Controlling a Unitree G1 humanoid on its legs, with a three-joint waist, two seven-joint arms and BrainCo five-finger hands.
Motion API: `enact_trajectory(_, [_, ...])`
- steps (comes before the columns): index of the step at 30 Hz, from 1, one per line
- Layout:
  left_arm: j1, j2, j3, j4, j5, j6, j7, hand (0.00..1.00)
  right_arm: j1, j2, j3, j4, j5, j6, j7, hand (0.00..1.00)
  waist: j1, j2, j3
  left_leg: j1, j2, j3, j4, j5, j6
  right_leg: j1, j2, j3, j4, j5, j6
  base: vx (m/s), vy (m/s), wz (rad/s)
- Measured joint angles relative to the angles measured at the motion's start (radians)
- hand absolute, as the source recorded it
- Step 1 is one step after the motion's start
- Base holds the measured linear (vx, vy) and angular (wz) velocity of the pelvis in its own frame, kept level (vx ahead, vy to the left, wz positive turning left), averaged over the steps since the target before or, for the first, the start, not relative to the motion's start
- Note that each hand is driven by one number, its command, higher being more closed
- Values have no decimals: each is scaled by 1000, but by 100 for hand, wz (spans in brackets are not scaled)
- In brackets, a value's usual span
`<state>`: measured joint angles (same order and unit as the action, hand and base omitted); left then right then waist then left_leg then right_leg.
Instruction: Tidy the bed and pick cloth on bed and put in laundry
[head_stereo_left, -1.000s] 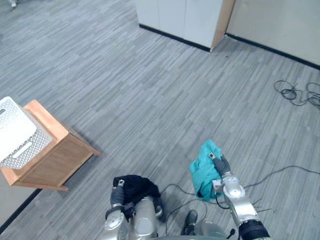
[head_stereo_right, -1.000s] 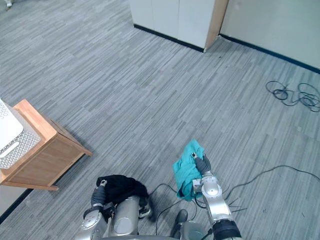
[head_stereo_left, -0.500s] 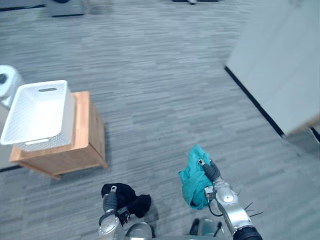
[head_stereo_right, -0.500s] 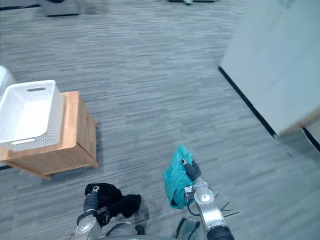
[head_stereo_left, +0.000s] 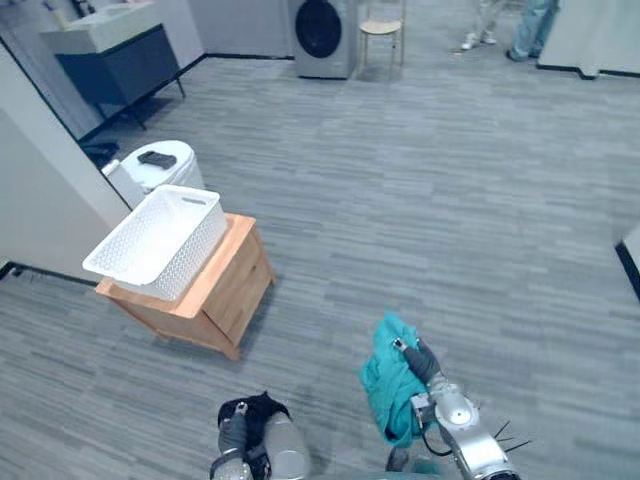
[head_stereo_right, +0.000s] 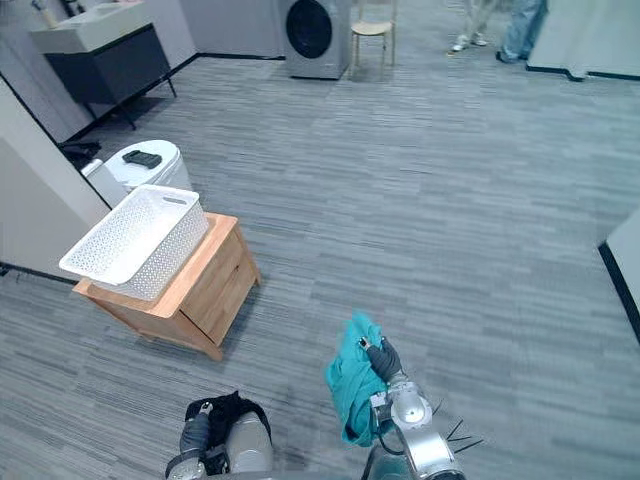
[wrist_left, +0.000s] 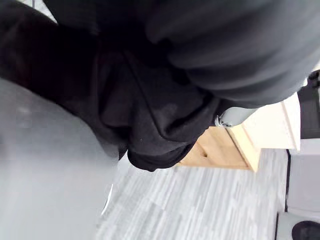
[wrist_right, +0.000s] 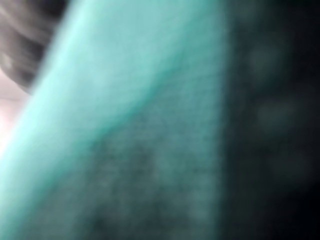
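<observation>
Left eye view has the right arm rising from the lower right, forearm bent upward. Its right hand (head_stereo_left: 421, 360) is curled round a crumpled teal cloth (head_stereo_left: 385, 392), which hangs in loose folds above the grey carpet floor (head_stereo_left: 400, 200). Low at the left, the left hand (head_stereo_left: 233, 433) sits against a bunched black cloth (head_stereo_left: 262, 405), closed on it. A white perforated plastic basket (head_stereo_left: 158, 243) stands on a low wooden cabinet (head_stereo_left: 228, 292), well apart from both cloths.

Matt teal cloth (head_stereo_left: 384, 385), black cloth (wrist_left: 145, 120), perforated plastic basket (head_stereo_left: 193, 256), wooden stand (head_stereo_left: 238, 296).
</observation>
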<state>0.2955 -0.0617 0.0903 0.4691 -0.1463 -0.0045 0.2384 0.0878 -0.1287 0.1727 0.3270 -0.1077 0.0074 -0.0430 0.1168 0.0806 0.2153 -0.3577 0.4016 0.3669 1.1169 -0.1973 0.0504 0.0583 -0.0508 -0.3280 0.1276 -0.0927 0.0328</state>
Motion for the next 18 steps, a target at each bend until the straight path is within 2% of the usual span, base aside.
enact_trajectory(1, [-3,0,-1,-1,0,0,-1,100,-1,-1,-3,0,0,0,0,100,3,0,1,-6,-7,24,-35,-3,-4,4,0,-6,-5,-3,0,439,-201,79])
enact_trajectory(2, [-15,1,-1,-10,1,0,-17,100,-8,-2,-16,0,0,2,2,100,5,-3,2,-7,-73,186,-331,-12,-23,40,1,-75,-47,-14,11,395,-134,77])
enact_trajectory(3, [-20,1,-1,-10,1,0,-20,100,-11,-3,-16,0,-2,2,2,100,2,-6,5,3,-93,233,-414,-10,-26,53,1,-97,-56,-12,15,518,-121,131])
enact_trajectory(4, [-28,-1,-2,-10,2,2,-22,100,-23,-12,-18,0,-10,2,3,100,2,-17,11,42,-147,373,-650,3,-42,99,0,-155,-76,-26,30,455,-89,96])
enact_trajectory(6, [-28,-3,-1,-13,3,7,-22,100,-44,-24,-18,0,-19,2,2,100,9,-27,13,75,-184,482,-813,16,-53,148,7,-200,-95,-44,51,441,-60,88])
enact_trajectory(7, [-12,-3,3,-32,4,16,-21,100,-60,-26,-18,-3,-21,1,2,100,9,-27,13,104,-198,520,-860,24,-49,196,21,-223,-105,-61,78,412,-23,76])
enact_trajectory(8, [1,-4,9,-38,5,19,-21,100,-60,-20,-17,-10,-22,1,-1,100,10,-32,9,119,-210,517,-860,69,25,230,16,-237,-101,-72,96,542,4,82])
enact_trajectory(9, [11,-8,17,-38,11,24,-21,100,-52,-13,-9,-19,-23,1,2,100,9,-57,-6,133,-215,515,-847,76,72,235,-11,-252,-42,-82,111,580,94,76])
enact_trajectory(10, [17,-1,30,-39,14,25,-22,100,-53,-5,3,-26,-27,-1,4,100,9,-66,-14,155,-230,492,-849,54,107,186,-65,-247,145,-87,121,699,190,69])
enact_trajectory(11, [20,-3,41,-42,14,27,-21,100,-52,5,7,-34,-35,-4,7,100,8,-71,-15,175,-249,467,-860,47,117,131,-112,-243,329,-75,106,679,263,75])
enact_trajectory(12, [17,-8,46,-46,17,32,-20,100,-49,16,8,-38,-49,-10,9,100,-3,-85,-15,207,-286,426,-873,40,126,36,-190,-211,597,-40,43,669,243,125])
enact_trajectory(13, [2,8,38,-46,26,38,-18,100,-44,37,3,-37,-62,-10,12,100,-26,-90,-13,259,-324,358,-887,40,129,-55,-225,-121,835,-47,55,554,164,155])
enact_trajectory(15, [-9,32,15,-57,43,37,-18,100,-37,56,12,-38,-63,-12,24,100,-52,-79,-7,336,-349,263,-916,40,129,-111,-230,-90,898,-74,75,493,77,170])
enact_trajectory(16, [-15,47,-2,-71,47,36,-16,100,-36,65,17,-38,-62,-24,25,100,-55,-72,-3,370,-359,215,-936,40,128,-151,-230,-75,863,-97,78,501,9,174])
enact_trajectory(18, [-43,63,-14,-77,62,20,-15,100,-40,71,27,-45,-61,-39,25,100,-73,-78,-3,406,-386,99,-970,36,114,-231,-214,-9,653,-121,76,487,-115,180])
